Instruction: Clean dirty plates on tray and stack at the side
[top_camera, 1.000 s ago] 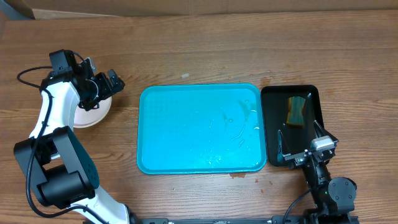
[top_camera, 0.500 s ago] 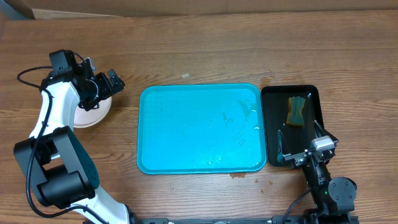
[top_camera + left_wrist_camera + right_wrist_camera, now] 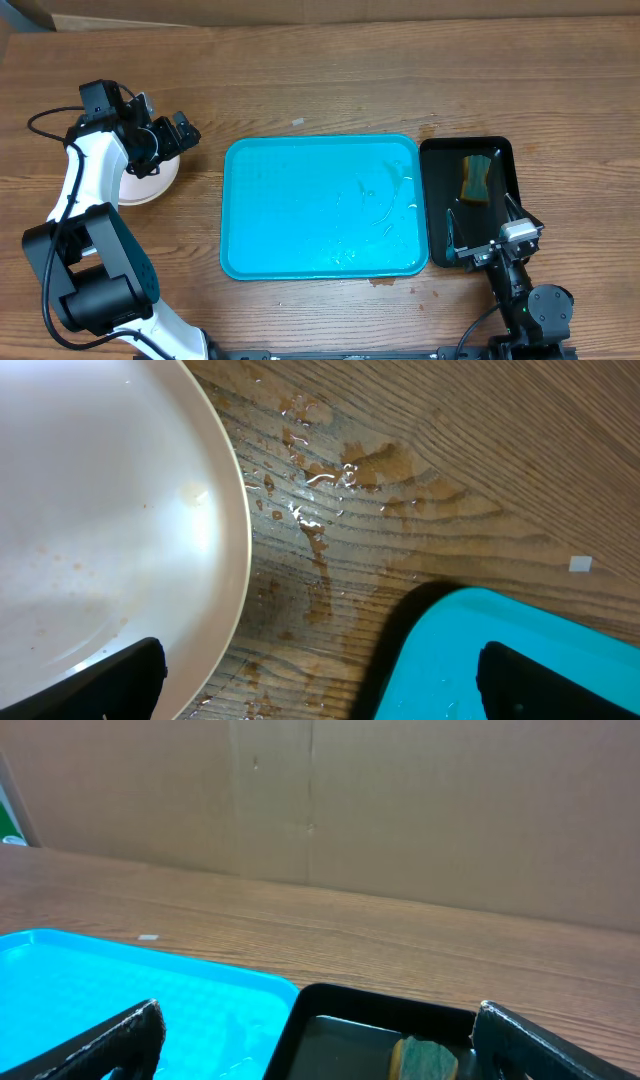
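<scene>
Both grippers are released, nothing held. Your left gripper (image 3: 160, 137) hangs over the plates (image 3: 150, 187) with jaws spread wide. In the left wrist view one jaw sits above the top plate's rim, the other above the tray corner.

The plates sit stacked on the bare table (image 3: 320, 70) at 9 o'clock of the turquoise tray (image 3: 240, 205), near it but not touching. From overhead you only get a white top plate, so the number in the stack can't be told. Up close, the top plate (image 3: 100, 510) carries small orange-brown specks. The wood between plate and tray is wet, with brownish puddles (image 3: 330, 470). The tray bed shows water streaks (image 3: 385, 200).

Your right gripper (image 3: 478, 212) is over the black tray (image 3: 440, 160), just at 6 o'clock of the green-yellow sponge (image 3: 477, 177) lying in it. The black tray sits just beside the turquoise tray's 3 o'clock edge. A small white scrap (image 3: 297, 123) lies at 12 o'clock of the turquoise tray.
</scene>
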`<state>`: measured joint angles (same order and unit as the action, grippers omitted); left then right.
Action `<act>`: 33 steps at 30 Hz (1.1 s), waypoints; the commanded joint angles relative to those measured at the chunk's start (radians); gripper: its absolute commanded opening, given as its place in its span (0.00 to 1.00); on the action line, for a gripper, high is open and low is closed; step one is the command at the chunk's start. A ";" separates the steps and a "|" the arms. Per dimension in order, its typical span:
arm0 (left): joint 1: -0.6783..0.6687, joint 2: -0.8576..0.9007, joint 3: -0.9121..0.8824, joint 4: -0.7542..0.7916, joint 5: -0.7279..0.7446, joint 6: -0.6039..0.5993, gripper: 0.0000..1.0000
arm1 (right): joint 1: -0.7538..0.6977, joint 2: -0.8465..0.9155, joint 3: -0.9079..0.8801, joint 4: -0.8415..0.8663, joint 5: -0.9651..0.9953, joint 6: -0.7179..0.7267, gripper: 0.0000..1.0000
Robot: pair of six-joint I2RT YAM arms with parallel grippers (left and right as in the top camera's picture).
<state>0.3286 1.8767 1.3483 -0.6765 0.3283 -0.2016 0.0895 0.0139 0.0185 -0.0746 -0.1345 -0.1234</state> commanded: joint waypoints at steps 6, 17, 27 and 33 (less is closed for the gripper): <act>-0.011 0.010 0.000 0.000 -0.003 0.022 1.00 | -0.007 -0.011 -0.011 0.005 -0.009 0.003 1.00; -0.105 -0.276 0.000 0.000 -0.048 0.022 1.00 | -0.006 -0.011 -0.011 0.005 -0.009 0.003 1.00; -0.186 -0.674 0.000 0.000 -0.048 0.022 1.00 | -0.006 -0.011 -0.011 0.005 -0.009 0.003 1.00; -0.201 -0.835 -0.031 0.000 -0.047 0.022 1.00 | -0.006 -0.011 -0.011 0.005 -0.009 0.003 1.00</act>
<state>0.1356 1.0969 1.3361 -0.6762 0.2909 -0.2016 0.0872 0.0139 0.0185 -0.0746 -0.1345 -0.1234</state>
